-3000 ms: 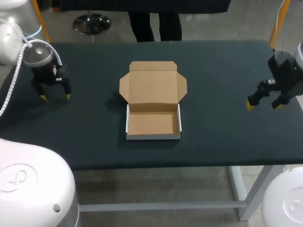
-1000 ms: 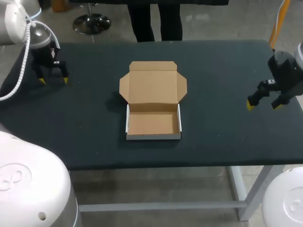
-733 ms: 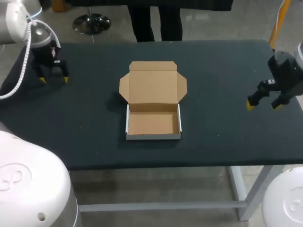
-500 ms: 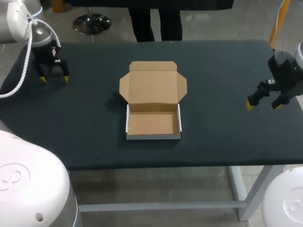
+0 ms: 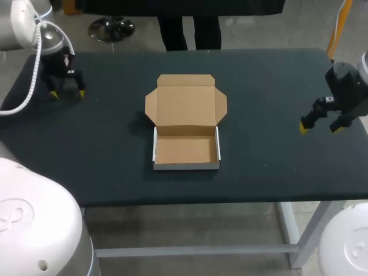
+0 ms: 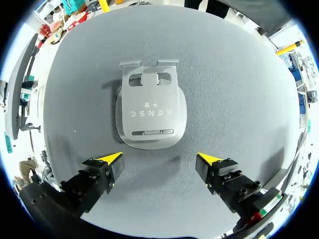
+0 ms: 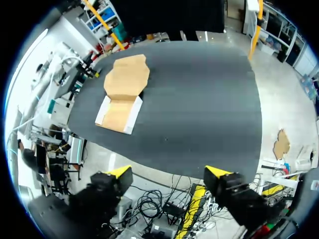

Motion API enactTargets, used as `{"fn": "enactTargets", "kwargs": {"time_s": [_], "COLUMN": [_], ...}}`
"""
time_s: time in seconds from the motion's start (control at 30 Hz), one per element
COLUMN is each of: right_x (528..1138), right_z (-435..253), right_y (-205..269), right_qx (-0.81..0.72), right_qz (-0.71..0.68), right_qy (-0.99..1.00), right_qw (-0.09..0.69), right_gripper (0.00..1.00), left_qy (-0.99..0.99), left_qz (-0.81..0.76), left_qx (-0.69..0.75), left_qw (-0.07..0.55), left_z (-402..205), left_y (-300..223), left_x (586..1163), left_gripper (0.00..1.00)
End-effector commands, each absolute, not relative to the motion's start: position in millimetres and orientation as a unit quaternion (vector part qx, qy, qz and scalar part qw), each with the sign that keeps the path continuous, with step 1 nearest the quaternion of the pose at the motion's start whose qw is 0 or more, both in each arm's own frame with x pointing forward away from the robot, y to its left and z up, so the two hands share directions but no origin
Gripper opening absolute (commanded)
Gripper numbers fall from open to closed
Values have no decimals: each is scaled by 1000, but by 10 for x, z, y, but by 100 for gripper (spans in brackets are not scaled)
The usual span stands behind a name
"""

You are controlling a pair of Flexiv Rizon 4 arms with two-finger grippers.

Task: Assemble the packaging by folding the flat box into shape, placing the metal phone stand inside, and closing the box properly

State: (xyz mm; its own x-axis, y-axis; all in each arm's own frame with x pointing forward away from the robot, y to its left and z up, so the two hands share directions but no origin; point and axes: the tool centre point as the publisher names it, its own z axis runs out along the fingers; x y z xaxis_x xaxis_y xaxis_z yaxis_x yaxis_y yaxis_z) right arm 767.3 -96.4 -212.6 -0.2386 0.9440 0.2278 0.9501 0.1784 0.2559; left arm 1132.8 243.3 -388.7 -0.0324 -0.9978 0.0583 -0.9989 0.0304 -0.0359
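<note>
The cardboard box (image 5: 187,150) sits mid-table with its walls folded up, nothing inside and its lid (image 5: 185,100) lying open toward the far edge. It also shows far ahead of my right gripper as the box (image 7: 122,94). A grey metal phone stand (image 6: 151,112) lies flat on the dark table, just ahead of my left gripper (image 6: 160,160), whose fingers stand open and apart from it. In the head view my left gripper (image 5: 67,92) hovers at the far left corner and hides the stand. My right gripper (image 5: 321,127) hangs open near the right edge, holding nothing.
The dark table top (image 5: 276,86) carries only the box and the stand. In the right wrist view my right gripper (image 7: 169,173) shows by the table's near edge.
My left gripper has drifted a little toward the far edge, keeping open. The right arm and the box have not moved.
</note>
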Motion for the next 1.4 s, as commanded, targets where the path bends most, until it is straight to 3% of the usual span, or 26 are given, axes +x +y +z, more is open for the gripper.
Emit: {"fn": "enactTargets", "kwargs": {"time_s": [0.03, 1.4], "right_x": [7666, 7666], "right_z": [-2097, -2097], "right_y": [-967, -967], "right_qx": [-617, -617], "right_qz": [-172, -172], "right_qy": [-768, -768], "right_qw": [11, 11], "right_gripper": [100, 100], "left_qy": [-718, -720], "left_qz": [28, 28], "left_qx": [695, 693], "left_qw": [13, 14], "left_z": [-3895, -3943], "left_y": [2429, 2438], "left_x": [11406, 11680], "left_gripper": [100, 100]}}
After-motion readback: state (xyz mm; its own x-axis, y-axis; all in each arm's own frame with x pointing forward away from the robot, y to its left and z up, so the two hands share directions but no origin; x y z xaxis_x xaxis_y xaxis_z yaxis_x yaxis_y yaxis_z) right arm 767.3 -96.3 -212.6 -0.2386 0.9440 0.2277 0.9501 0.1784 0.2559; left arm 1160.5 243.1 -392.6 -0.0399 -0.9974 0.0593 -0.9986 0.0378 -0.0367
